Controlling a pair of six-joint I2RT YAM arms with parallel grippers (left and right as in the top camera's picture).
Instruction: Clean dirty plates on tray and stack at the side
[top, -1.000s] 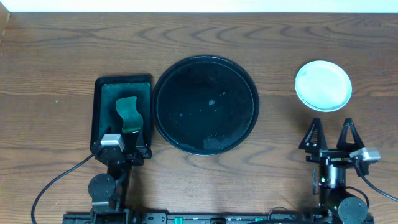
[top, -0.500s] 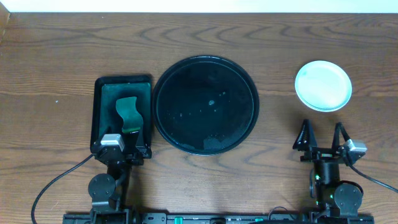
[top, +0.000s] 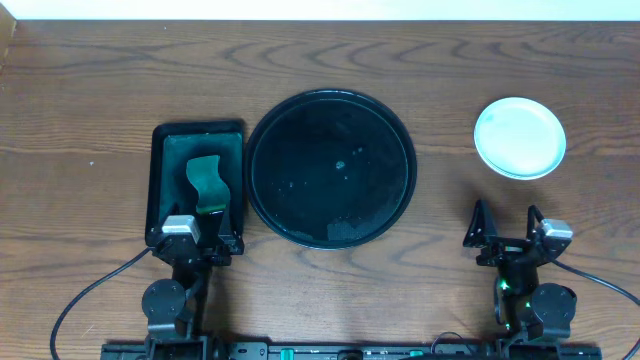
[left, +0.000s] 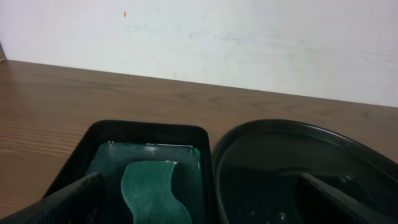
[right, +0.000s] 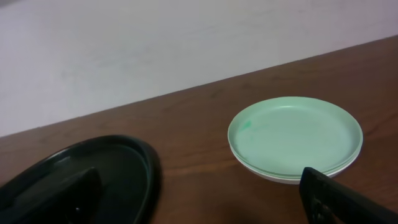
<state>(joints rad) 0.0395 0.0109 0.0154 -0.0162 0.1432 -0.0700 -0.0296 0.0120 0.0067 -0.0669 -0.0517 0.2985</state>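
Note:
The plates (top: 519, 137) sit in one stack on the table at the far right, a light turquoise one on top and a white rim showing underneath in the right wrist view (right: 295, 134). The black tray (top: 331, 167) lies in the middle with no plate on it; its rim shows in the left wrist view (left: 298, 134) and the right wrist view (right: 74, 174). My right gripper (top: 505, 228) is open and empty, near the front edge, below the stack. My left gripper (top: 197, 240) is open and empty at the near end of the green tray.
A small rectangular dark green tray (top: 160, 170) lies left of the black tray and holds a green sponge (top: 206, 180), also in the left wrist view (left: 152, 190). A white wall stands behind the table.
My right gripper has pulled back toward the front edge and shifted left, away from the plate stack. The left arm, plates and trays have not moved.

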